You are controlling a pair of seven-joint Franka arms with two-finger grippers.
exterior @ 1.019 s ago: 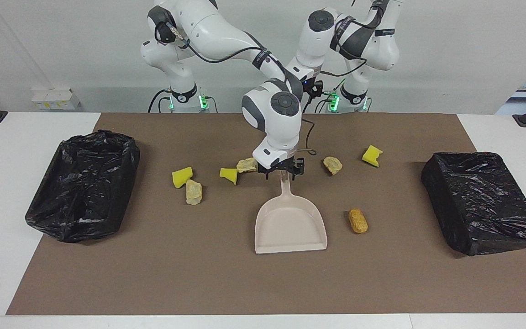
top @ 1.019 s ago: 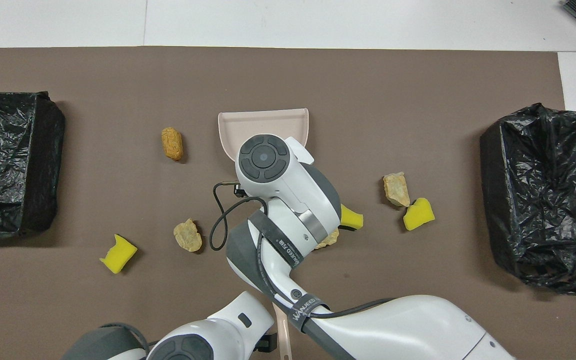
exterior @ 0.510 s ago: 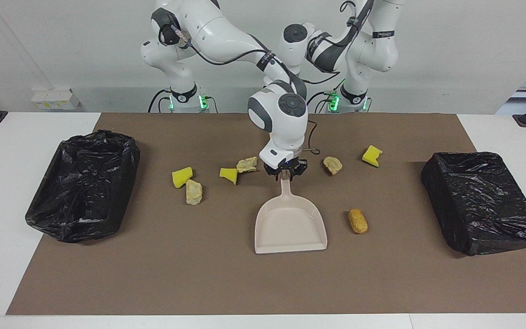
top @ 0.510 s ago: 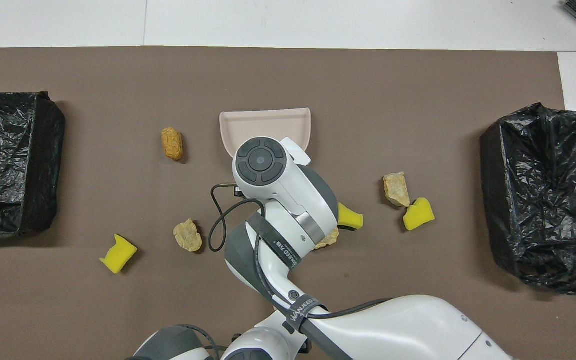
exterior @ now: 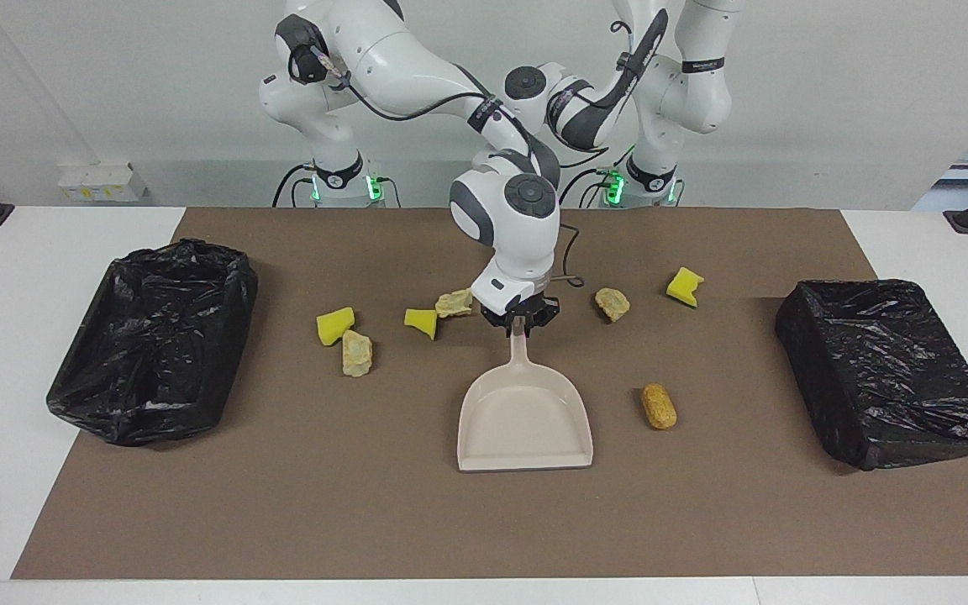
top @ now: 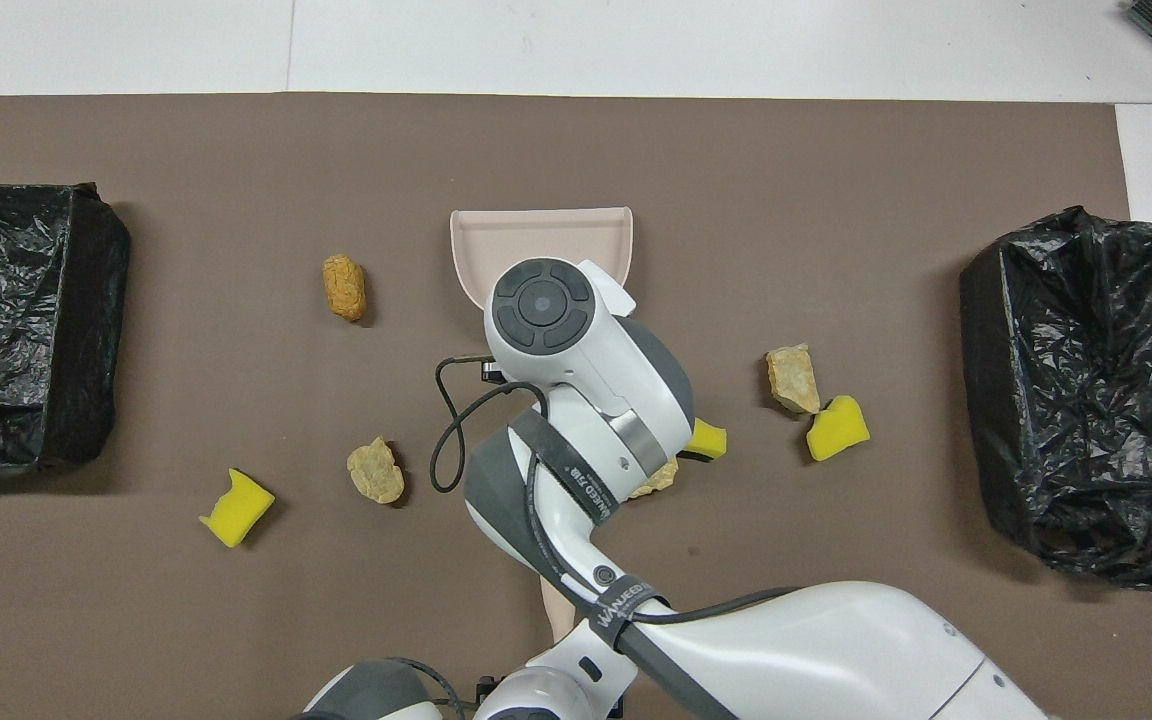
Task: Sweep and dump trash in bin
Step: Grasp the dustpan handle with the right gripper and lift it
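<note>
— What do we hold?
— Our right gripper is clamped on the dustpan handle; scraps lie either side of the jaws. Our left gripper waits; its jaws we cannot tell.

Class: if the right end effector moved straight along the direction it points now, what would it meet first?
The right end effector points down, shut on the dustpan handle; it would likely press that into the brown mat beneath.
</note>
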